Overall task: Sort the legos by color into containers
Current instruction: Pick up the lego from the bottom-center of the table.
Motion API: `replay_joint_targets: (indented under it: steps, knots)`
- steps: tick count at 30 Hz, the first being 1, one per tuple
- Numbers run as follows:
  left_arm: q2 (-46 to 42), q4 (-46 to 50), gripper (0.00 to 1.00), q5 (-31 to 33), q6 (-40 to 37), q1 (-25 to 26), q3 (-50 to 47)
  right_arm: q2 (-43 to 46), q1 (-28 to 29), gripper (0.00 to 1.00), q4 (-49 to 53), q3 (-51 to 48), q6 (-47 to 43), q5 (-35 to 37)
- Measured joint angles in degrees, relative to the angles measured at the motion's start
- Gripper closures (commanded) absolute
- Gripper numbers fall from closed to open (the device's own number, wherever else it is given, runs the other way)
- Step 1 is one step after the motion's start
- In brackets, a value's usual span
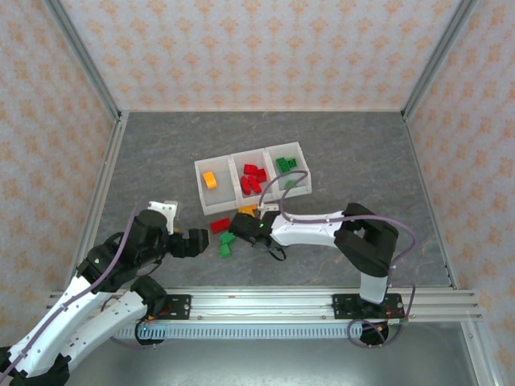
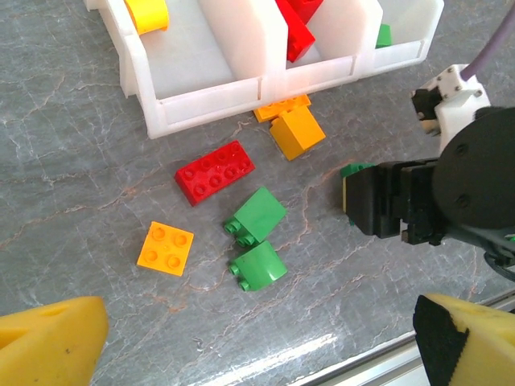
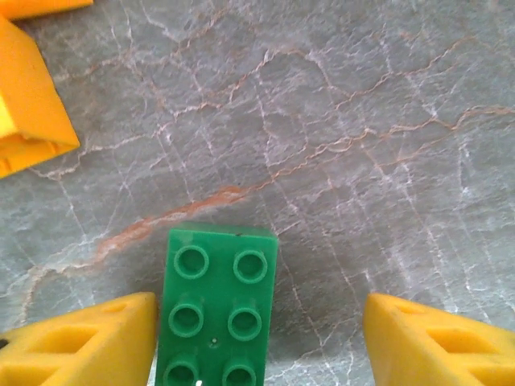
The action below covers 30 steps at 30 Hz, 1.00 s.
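The containers [image 1: 203,186], three joined white bins, hold an orange brick [image 1: 210,179], red bricks [image 1: 253,178] and green bricks [image 1: 286,165]. In front of them lie loose legos: a red brick [image 2: 214,171], two green sloped bricks [image 2: 257,215] [image 2: 258,266], a flat orange brick [image 2: 166,248] and two orange bricks [image 2: 296,133] by the bin wall. My right gripper [image 3: 261,346] is open low over the table, with a green brick [image 3: 217,310] against its left finger [image 3: 88,342] and a wide gap to the other finger. My left gripper [image 2: 257,354] is open above the loose bricks.
An orange brick [image 3: 24,104] lies close ahead and left of the right gripper. The metal rail [image 1: 265,305] runs along the near edge. Bare grey table [image 1: 370,161] spreads to the right of the bins and behind them.
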State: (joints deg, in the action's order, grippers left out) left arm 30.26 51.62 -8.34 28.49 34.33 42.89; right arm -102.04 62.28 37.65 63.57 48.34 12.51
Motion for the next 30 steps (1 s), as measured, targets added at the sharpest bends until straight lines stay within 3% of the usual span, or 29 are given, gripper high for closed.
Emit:
replay_joint_targets:
  steps: [6, 30]
  knots:
    - [0.83, 0.00, 0.01, -0.22, 0.00, -0.52, 0.00, 1.11, -1.03, 0.31, -0.63, 0.70, -0.70, -0.48]
    - [2.40, -0.07, 0.01, -0.28, -0.02, -0.74, -0.33, -4.20, -3.74, 0.67, -3.89, 1.33, -4.59, -2.62]
